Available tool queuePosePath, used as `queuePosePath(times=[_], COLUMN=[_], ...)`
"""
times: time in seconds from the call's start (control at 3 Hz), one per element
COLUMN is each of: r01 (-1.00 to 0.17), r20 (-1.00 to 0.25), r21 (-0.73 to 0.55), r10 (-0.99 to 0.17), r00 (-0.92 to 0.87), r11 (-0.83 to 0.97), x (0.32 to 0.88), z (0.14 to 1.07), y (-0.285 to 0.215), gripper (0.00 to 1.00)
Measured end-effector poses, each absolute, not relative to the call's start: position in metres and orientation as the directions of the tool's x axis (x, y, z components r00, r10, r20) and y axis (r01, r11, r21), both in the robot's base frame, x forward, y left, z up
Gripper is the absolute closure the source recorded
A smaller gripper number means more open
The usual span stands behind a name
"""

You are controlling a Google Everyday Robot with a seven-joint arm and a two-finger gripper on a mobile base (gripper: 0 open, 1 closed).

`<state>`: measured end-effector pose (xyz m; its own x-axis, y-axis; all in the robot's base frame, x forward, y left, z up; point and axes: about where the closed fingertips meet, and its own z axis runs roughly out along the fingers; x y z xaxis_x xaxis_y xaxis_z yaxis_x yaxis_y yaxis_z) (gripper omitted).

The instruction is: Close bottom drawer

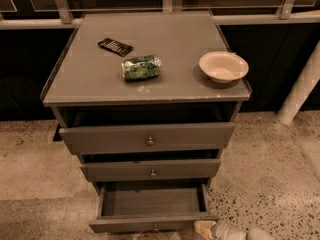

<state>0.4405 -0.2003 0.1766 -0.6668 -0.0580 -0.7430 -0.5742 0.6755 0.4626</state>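
The bottom drawer (150,223) is the lowest of three grey drawers in a small cabinet. It is pulled far out, its inside shows empty, and its small brass knob (155,228) sits at the frame's bottom edge. My gripper (206,229) is at the bottom right, just beside the drawer front's right corner. Only its pale tip and a white arm segment (235,232) show.
The mid drawer (152,170) and top drawer (149,138) stand slightly out. On the cabinet top (90,79) lie a green crumpled can (141,67), a dark flat packet (115,46) and a white bowl (223,66). A white post (300,91) stands right. Speckled floor surrounds the cabinet.
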Motion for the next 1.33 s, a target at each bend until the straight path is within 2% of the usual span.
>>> queuePosePath(times=[1.33], r01=[-0.597], r20=[-0.812], r21=[0.408], r10=[-0.025], r00=[-0.584], r11=[0.691], x=[0.530], z=[0.187], y=[-0.175], gripper=[1.00])
